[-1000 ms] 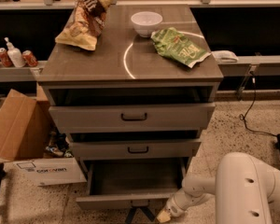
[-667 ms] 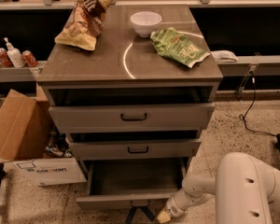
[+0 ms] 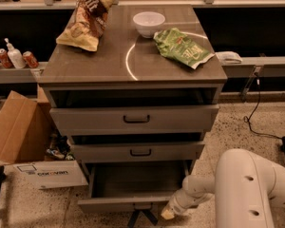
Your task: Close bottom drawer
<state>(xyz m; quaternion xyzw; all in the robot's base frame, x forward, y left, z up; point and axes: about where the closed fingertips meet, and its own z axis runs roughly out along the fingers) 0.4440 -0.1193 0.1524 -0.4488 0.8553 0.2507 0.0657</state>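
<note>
Only the arm has shifted slightly since 1.0 s ago: drawers and desktop items all sit where they were.

Bottom drawer (image 3: 109, 204) is pulled well out, its inside visible and bare, with its front panel low in the view near the bottom edge. Its handle (image 3: 142, 206) is at centre, partly lost in shadow. Gripper (image 3: 166, 213) is at floor level, just beside the right end of that front panel, on the end of the white arm (image 3: 247, 189) coming in from lower right. Can't tell its grip state from this view.

Middle drawer (image 3: 137, 152) and top drawer (image 3: 135, 119) are both partly out, with dark gaps above each front.

Room: the arm fills the speckled floor (image 3: 256, 122) right of the desk (image 3: 109, 63). A cardboard box (image 3: 14, 132) is close on the left, near the drawer's left corner. A black cable (image 3: 254, 110) lies further right, well apart from the drawer.

On the desk are a brown chip bag (image 3: 85, 23), a white bowl (image 3: 148, 23) and a green bag (image 3: 181, 46), all back from the front edge.
</note>
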